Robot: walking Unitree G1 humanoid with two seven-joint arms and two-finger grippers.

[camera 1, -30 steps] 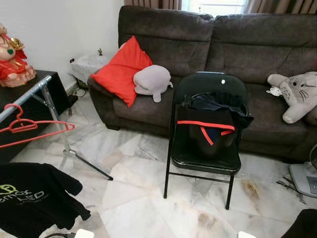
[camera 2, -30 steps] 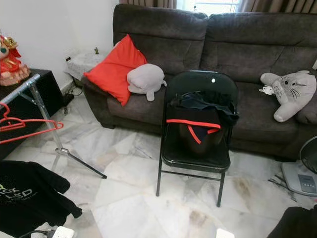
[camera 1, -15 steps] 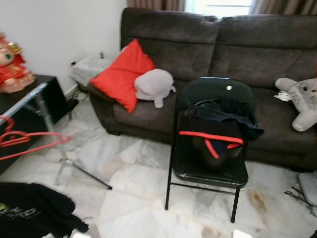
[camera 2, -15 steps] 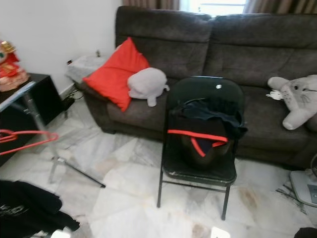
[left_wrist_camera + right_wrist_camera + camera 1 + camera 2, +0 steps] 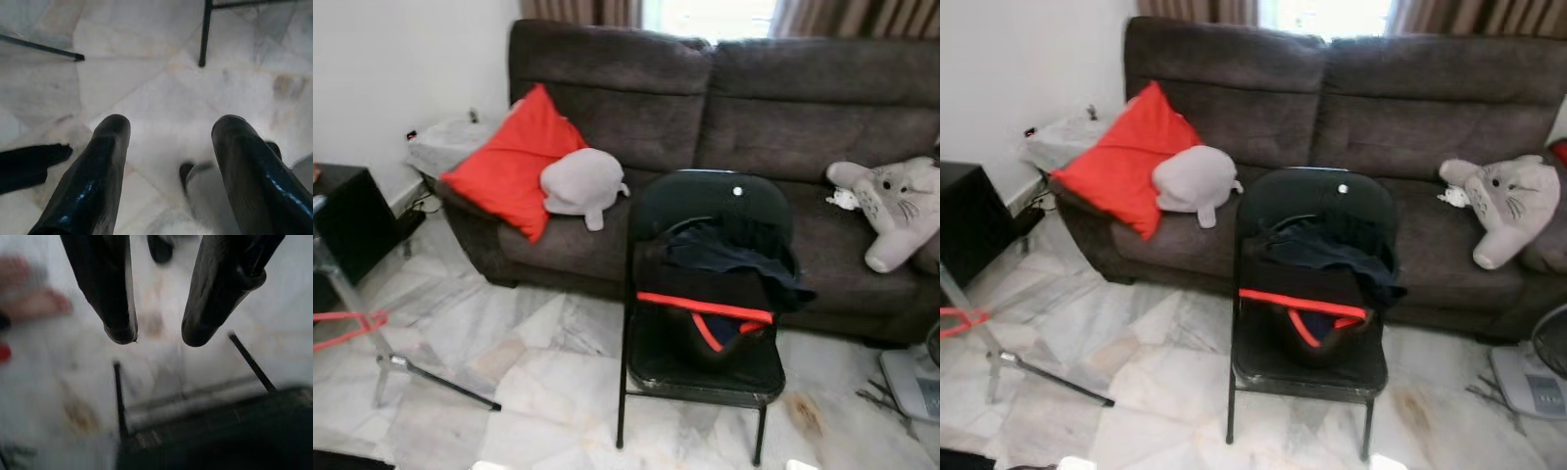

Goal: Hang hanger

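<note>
red hanger is cut off at far left by the rack, less visible than before. left gripper and right gripper are open, empty, above floor.

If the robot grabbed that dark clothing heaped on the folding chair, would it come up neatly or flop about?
Probably floppy: the dark clothing lies crumpled and draped over a black bag with red trim, so it should sag and trail when lifted. It looks light. It may drag the bag or snag the folding chair, since they lie bunched together.
</note>
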